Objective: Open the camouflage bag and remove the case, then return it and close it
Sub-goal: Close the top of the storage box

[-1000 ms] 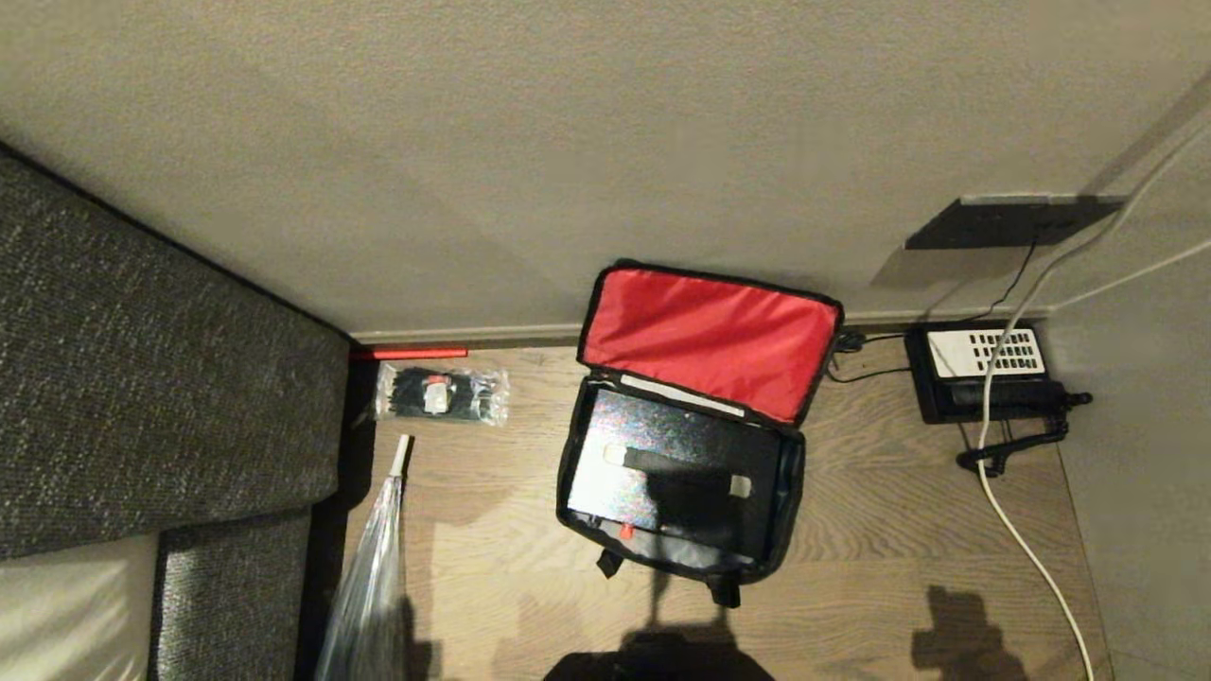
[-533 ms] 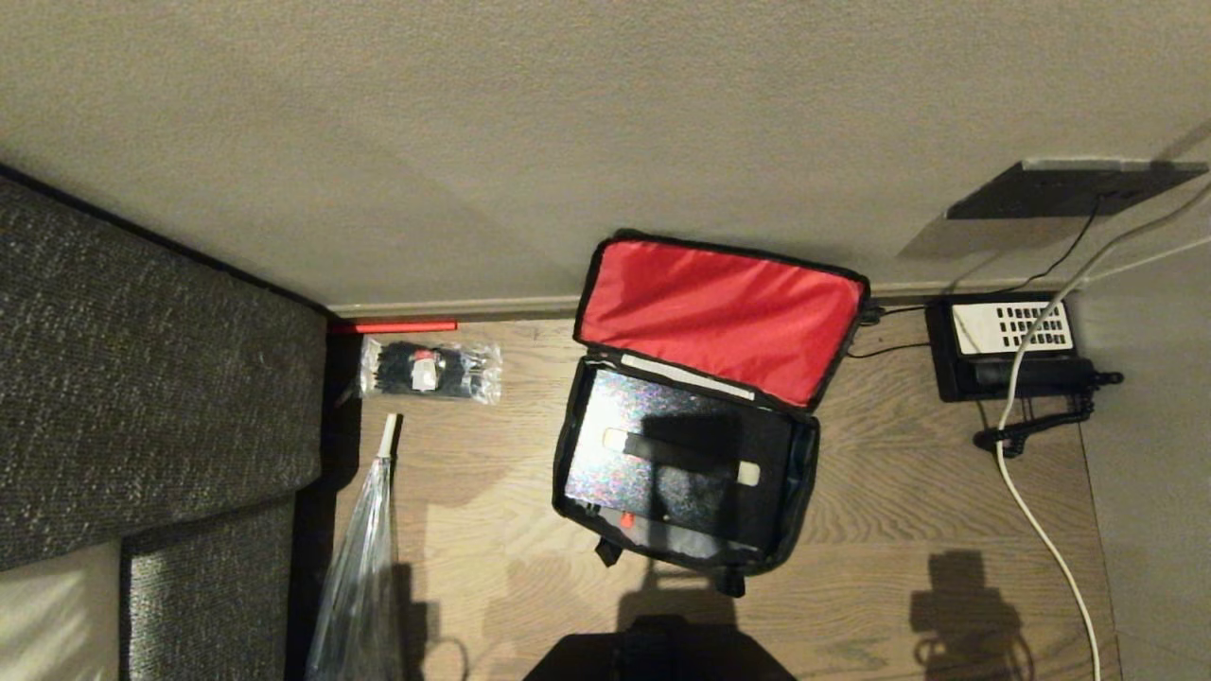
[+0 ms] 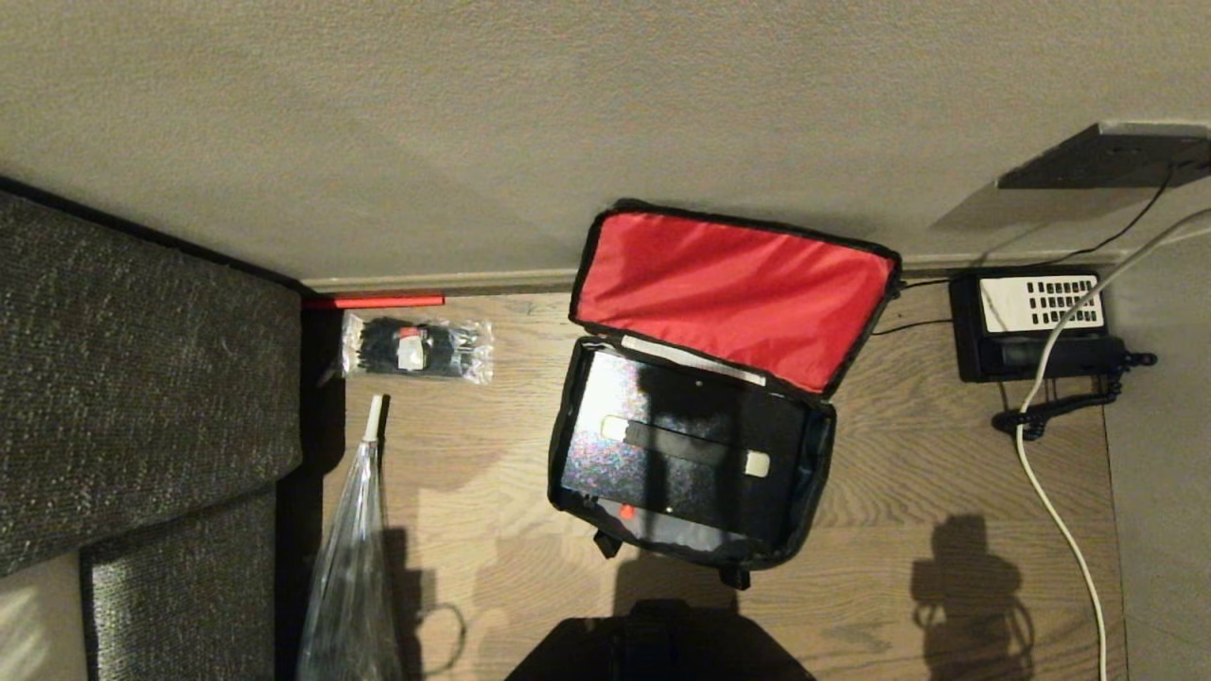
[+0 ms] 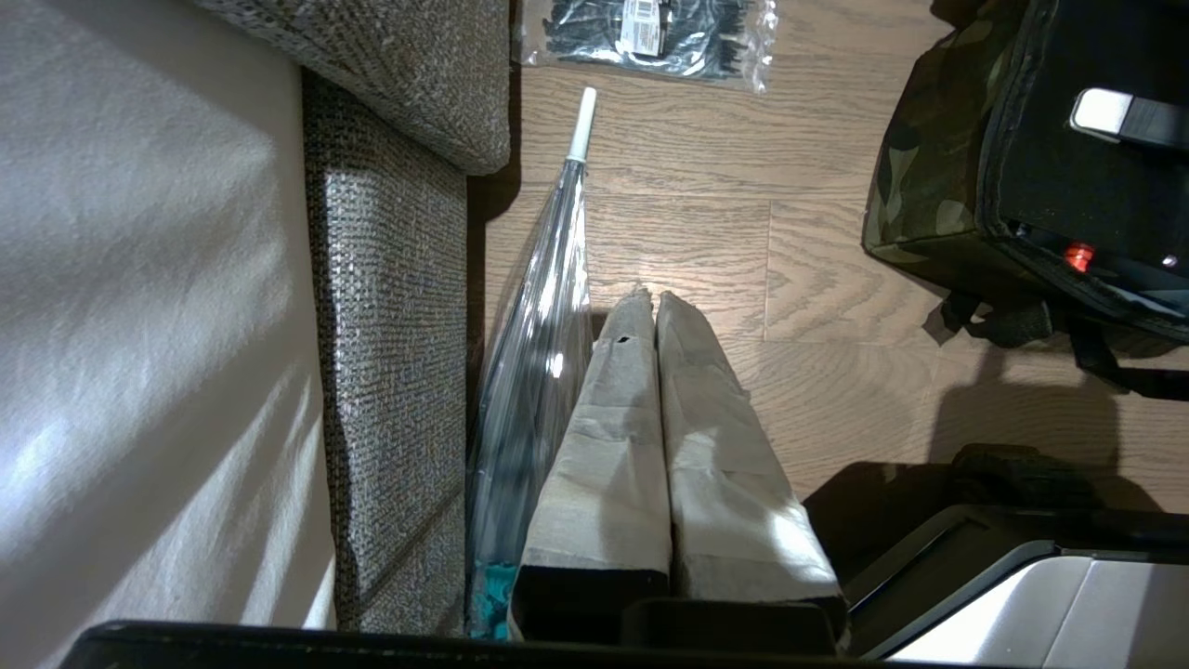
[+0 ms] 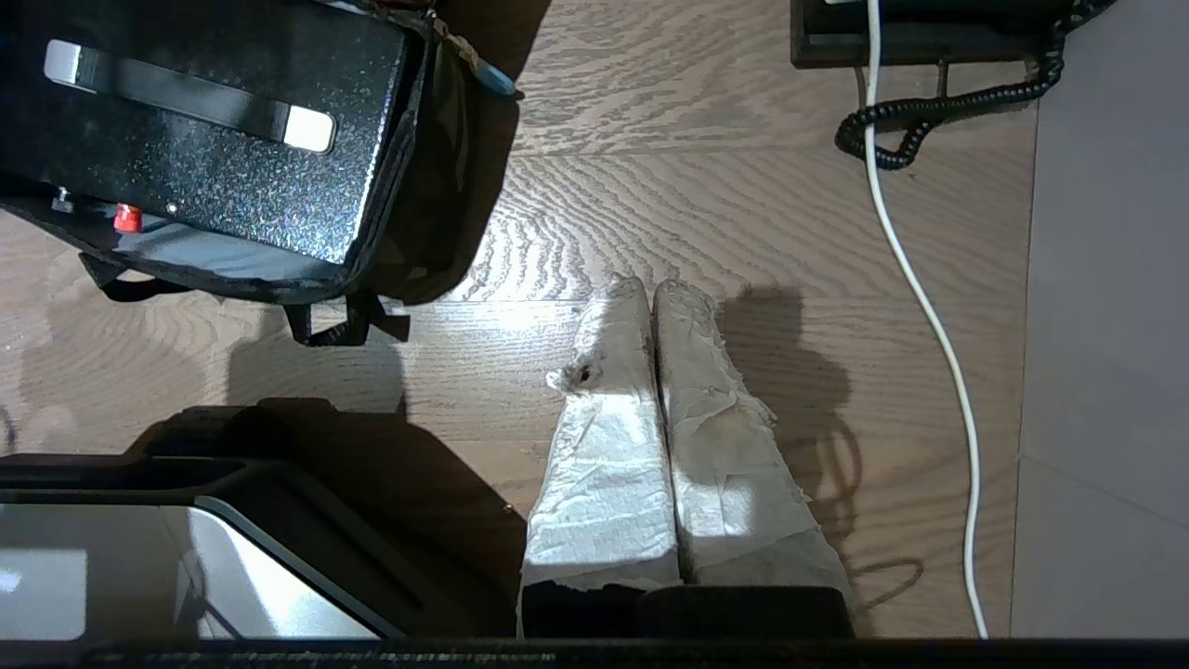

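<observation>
The soft, box-shaped camouflage bag (image 3: 695,445) lay on the wooden floor with its red-lined lid propped against the wall, leaving the rigid black case (image 3: 681,454) inside exposed for lifting. The left pincer (image 4: 655,302) and the right pincer (image 5: 650,293) hung above the floor, fingers pressed together, empty and touching nothing.

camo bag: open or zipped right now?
Open. The camouflage bag has its red-lined lid flipped back against the wall, and the case lies exposed inside.
</observation>
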### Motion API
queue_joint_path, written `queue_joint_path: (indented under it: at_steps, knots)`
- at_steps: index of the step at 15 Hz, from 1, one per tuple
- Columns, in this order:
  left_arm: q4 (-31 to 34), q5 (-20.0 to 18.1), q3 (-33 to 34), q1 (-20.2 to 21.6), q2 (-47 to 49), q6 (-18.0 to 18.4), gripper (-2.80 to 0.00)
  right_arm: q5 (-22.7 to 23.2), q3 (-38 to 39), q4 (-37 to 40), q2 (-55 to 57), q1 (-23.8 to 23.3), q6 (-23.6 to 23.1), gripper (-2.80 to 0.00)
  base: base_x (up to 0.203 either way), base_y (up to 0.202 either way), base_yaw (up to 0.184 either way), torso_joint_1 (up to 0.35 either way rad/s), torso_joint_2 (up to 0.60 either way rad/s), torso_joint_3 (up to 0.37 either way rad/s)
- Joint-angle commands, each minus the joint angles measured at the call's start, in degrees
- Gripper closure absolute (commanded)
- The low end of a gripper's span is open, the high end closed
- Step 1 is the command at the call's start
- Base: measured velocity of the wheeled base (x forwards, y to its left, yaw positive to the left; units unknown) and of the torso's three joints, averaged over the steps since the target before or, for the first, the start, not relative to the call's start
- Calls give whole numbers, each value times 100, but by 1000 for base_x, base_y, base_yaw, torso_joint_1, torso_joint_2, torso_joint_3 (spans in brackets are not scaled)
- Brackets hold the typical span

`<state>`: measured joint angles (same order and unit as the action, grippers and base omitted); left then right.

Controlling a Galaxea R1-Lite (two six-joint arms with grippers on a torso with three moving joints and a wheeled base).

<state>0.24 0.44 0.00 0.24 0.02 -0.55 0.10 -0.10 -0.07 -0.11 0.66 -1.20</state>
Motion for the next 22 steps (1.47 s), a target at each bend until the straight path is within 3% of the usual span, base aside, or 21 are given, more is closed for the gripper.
queue_joint_path:
  at_steps: [1, 5, 7, 9, 11, 13, 14, 16, 18, 20, 22]
  knots:
    - [2, 0, 18, 2, -2, 2, 0, 26, -8, 42, -15, 4, -64, 0, 0, 0, 0, 2, 2, -36]
    - [2, 0, 18, 2, -2, 2, 0, -10, -2, -28, -15, -2, -24, 0, 0, 0, 0, 0, 0, 0]
    - [2, 0, 18, 2, -2, 2, 0, 77, -521, 174, -15, 2, -10, 0, 0, 0, 0, 0, 0, 0]
    - [2, 0, 18, 2, -2, 2, 0, 251, -1956, 1264, -14, 2, 99, 0, 0, 0, 0, 0, 0, 0]
    - [2, 0, 18, 2, -2, 2, 0, 613, -3546, 3084, -1, 3, 424, 0, 0, 0, 0, 0, 0, 0]
    - [2, 0, 18, 2, -2, 2, 0, 1383, -4375, 4772, 109, 3, 671, 0, 0, 0, 0, 0, 0, 0]
    - [2, 0, 18, 2, -2, 2, 0, 1542, -4572, 5060, 410, 4, 777, 0, 0, 0, 0, 0, 0, 0]
    - [2, 0, 18, 2, -2, 2, 0, 1687, -4877, 4957, 1519, 117, 1110, 0, 0, 0, 0, 0, 0, 0]
    - [2, 0, 18, 2, -2, 2, 0, 1783, -4952, 4257, 3139, 254, 1746, 0, 0, 0, 0, 0, 0, 0]
    - [2, 0, 18, 2, -2, 2, 0, 1863, -4915, 2739, 4788, 351, 2624, 0, 0, 0, 0, 0, 0, 0]
    - [2, 0, 18, 2, -2, 2, 0, 1908, -4785, 977, 6273, 381, 3222, 0, 0, 0, 0, 0, 0, 0]
